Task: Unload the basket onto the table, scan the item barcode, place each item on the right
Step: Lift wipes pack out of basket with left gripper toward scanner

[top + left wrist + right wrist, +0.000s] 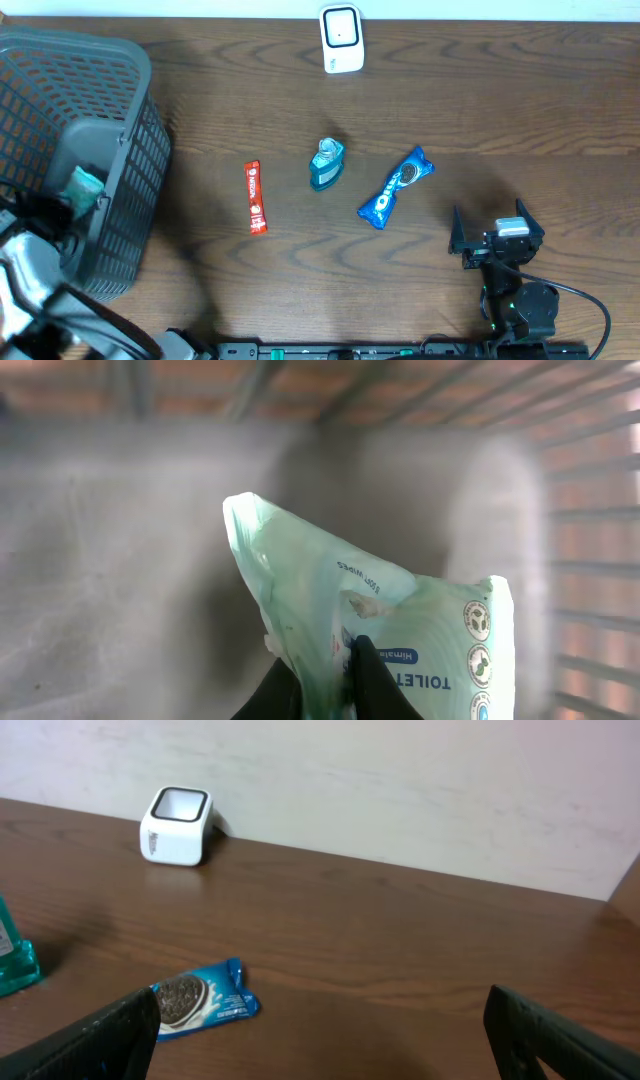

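Currently my left gripper sits down inside the grey basket, pinching one edge of the green wipes pack. I judge this grip is for lifting the pack out toward the white scanner at the far edge of the table. That pack is the only thing I can see in the basket. My right gripper rests spread wide and empty near the Oreo pack, 1 of 3 items lying loose on the table

My left fingers were black, the wipes pack pale green with blue letters, the basket grey mesh. Left of the teal bottle was a red sachet, right a blue Oreo pack.
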Motion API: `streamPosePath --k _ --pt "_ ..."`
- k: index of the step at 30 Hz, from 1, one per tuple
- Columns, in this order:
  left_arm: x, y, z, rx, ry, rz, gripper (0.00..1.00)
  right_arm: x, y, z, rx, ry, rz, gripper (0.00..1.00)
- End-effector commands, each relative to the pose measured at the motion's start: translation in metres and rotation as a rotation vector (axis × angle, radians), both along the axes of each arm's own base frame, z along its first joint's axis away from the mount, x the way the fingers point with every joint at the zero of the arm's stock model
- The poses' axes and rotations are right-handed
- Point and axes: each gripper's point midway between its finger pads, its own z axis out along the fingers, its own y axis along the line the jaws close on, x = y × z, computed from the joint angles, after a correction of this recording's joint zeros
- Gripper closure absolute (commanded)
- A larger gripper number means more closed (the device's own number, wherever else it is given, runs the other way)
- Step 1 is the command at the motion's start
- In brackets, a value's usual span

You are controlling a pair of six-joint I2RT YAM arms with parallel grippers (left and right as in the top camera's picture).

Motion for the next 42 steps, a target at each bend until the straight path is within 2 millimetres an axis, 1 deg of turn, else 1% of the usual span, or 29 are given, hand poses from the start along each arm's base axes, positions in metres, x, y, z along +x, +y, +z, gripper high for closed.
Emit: streamPosePath --k 1,5,8,12,16,21,28,30,33,35,42 --pt "0.006 -0.002 0.042 0.089 -0.092 -0.035 0.93 0.0 -0.001 0.0 0.008 0.0 -0.005 0.01" --pt "0.005 -0.004 0.07 0.152 -0.142 -0.036 0.93 0.0 -0.001 0.0 0.008 0.0 -0.005 0.01" --pt "0.003 -0.006 0.082 0.177 -0.163 -0.036 0.93 0.0 -0.001 0.0 0.008 0.0 -0.005 0.01" --pt "0.003 -0.009 0.092 0.196 -0.182 -0.044 0.93 0.0 -0.001 0.0 0.008 0.0 -0.005 0.01" --pt "0.008 -0.016 0.097 0.205 -0.194 -0.064 0.93 0.0 -0.001 0.0 0.008 0.0 -0.005 0.01" --pt "0.014 -0.023 0.097 0.202 -0.196 -0.09 0.93 0.0 -0.001 0.0 0.008 0.0 -0.005 0.01" --pt "0.014 -0.028 0.094 0.188 -0.186 -0.098 0.93 0.0 -0.001 0.0 0.008 0.0 -0.005 0.01" --pt "0.016 -0.034 0.1 0.181 -0.216 -0.124 0.93 0.0 -0.001 0.0 0.008 0.0 -0.005 0.01" --pt "0.02 -0.042 0.115 0.187 -0.269 -0.16 0.93 0.0 -0.001 0.0 0.008 0.0 -0.005 0.01" --pt "0.021 -0.047 0.13 0.207 -0.308 -0.18 0.93 0.0 -0.001 0.0 0.008 0.0 -0.005 0.01" --pt "0.012 -0.059 0.195 0.345 -0.428 -0.198 0.93 0.0 -0.001 0.0 0.008 0.0 -0.005 0.01"
